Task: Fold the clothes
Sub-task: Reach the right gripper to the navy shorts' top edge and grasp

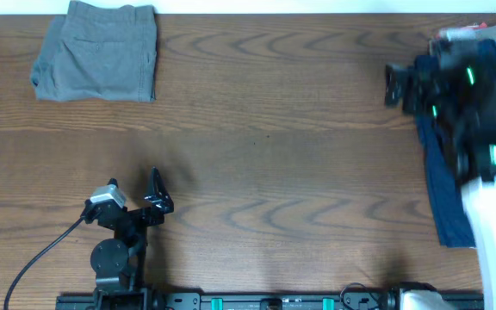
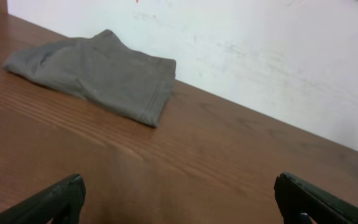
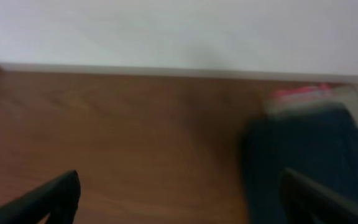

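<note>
Navy shorts (image 1: 444, 194) are lying along the table's (image 1: 274, 129) right edge, ahead and right of the right gripper's (image 3: 179, 186) wide-spread fingers. Grey shorts (image 1: 97, 52) are sitting at the far left corner, well ahead of the left gripper (image 2: 179, 190), which is also gaping wide.

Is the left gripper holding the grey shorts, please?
No, the grey shorts lie well apart from the left gripper, whose jaws stand open and empty.

the grey cotton shorts (image 1: 96, 52) lie folded at the far left corner of the brown wooden table (image 1: 274, 172). the navy blue cotton shorts (image 1: 444, 198) lie stretched along its right edge, with a coral-red garment (image 3: 303, 94) just behind them.
</note>
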You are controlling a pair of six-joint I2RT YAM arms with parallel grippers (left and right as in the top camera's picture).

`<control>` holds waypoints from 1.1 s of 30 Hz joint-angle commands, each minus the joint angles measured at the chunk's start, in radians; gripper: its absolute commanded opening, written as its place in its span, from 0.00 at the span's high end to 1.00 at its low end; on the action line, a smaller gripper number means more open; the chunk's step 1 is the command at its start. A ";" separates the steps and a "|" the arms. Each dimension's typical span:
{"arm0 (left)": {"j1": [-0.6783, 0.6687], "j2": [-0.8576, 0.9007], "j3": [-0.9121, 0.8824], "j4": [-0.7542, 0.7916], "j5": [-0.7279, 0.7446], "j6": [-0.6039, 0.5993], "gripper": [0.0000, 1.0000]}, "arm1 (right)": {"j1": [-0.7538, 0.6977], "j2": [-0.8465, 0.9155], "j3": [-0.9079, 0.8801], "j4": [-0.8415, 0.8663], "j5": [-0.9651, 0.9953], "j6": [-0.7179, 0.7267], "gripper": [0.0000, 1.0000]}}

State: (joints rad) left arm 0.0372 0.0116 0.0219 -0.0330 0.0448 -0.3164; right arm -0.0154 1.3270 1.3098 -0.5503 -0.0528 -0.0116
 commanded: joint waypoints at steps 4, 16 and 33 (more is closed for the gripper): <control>-0.002 -0.006 -0.018 -0.034 -0.020 0.009 0.02 | 0.000 0.380 0.360 -0.171 0.307 -0.077 0.01; -0.002 -0.006 -0.018 -0.034 -0.020 0.009 0.02 | -0.006 0.788 0.411 -0.079 0.552 -0.248 0.01; -0.002 -0.006 -0.018 -0.034 -0.020 0.009 0.02 | -0.045 0.992 0.411 -0.014 0.663 -0.266 0.05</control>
State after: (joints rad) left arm 0.0372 0.0113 0.0219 -0.0330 0.0452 -0.3164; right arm -0.0399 2.2936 1.7069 -0.5594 0.5926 -0.2661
